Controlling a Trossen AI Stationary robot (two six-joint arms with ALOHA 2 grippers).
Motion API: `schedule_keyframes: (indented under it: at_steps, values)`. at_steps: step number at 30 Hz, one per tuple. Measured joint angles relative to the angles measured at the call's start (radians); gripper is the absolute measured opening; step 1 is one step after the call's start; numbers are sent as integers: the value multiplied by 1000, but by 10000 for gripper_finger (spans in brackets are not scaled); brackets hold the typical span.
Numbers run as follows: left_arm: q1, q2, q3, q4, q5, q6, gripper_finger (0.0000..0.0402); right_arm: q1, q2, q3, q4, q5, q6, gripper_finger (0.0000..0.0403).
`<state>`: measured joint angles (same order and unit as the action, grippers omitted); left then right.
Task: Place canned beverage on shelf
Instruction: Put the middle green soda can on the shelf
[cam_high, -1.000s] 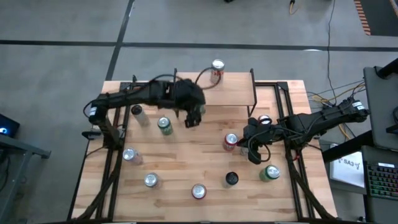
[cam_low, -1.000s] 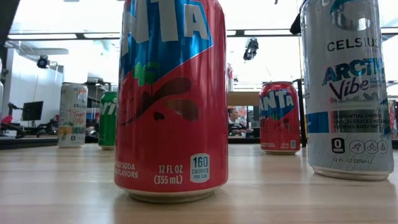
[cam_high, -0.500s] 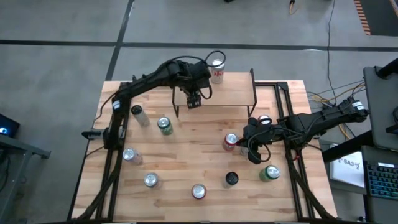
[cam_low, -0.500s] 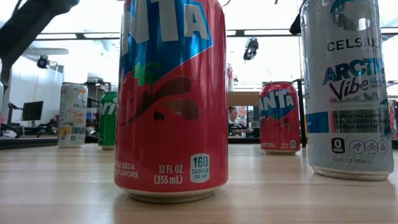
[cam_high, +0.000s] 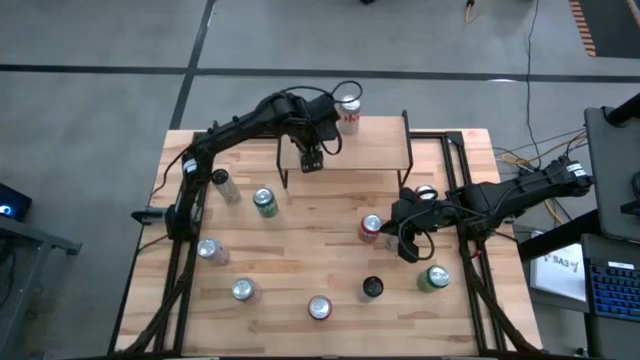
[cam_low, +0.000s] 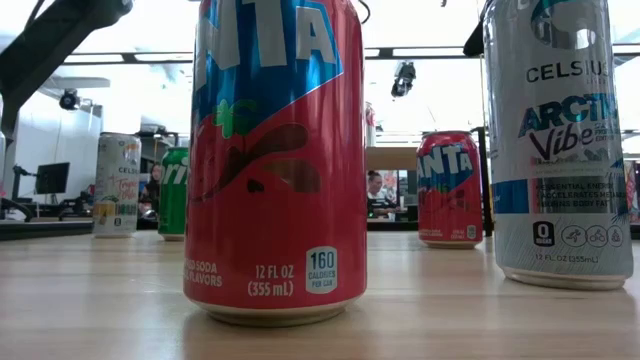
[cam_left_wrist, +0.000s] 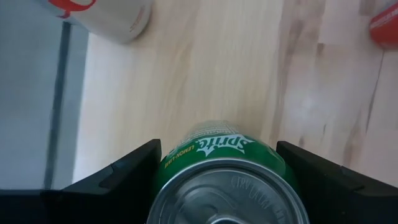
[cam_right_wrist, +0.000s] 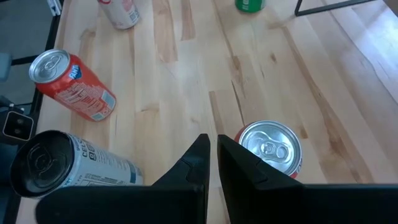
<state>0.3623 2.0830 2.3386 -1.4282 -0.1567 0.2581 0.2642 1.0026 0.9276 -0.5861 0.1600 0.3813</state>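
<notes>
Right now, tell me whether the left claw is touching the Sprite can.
Touching. The left wrist view shows the Sprite can wedged between both fingers of the left claw, above the shelf.

L gripper (cam_high: 311, 160) w/ Sprite can (cam_left_wrist: 225, 180) moved over shelf (cam_high: 375, 145).

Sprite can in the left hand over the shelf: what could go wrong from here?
The left hand holds the Sprite can above the shelf, close to its front-left edge; released there, it might tip off. A white-and-red can already stands on the shelf nearby, so a sideways move could knock it. The right hand waits shut beside a red can.
</notes>
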Motion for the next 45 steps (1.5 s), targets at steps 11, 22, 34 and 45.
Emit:
schedule_keyframes:
  at_steps: [11,22,34,45]
  values:
    - [27,0,0,38,11,14,286,0,0,0,0,0,3,22]
    - [33,0,0,44,42,13,288,0,0,0,0,0,4,22]
    - [36,13,0,52,44,14,289,0,0,0,0,0,4,22]
    - [39,20,1,73,44,14,317,0,0,0,0,-1,4,22]
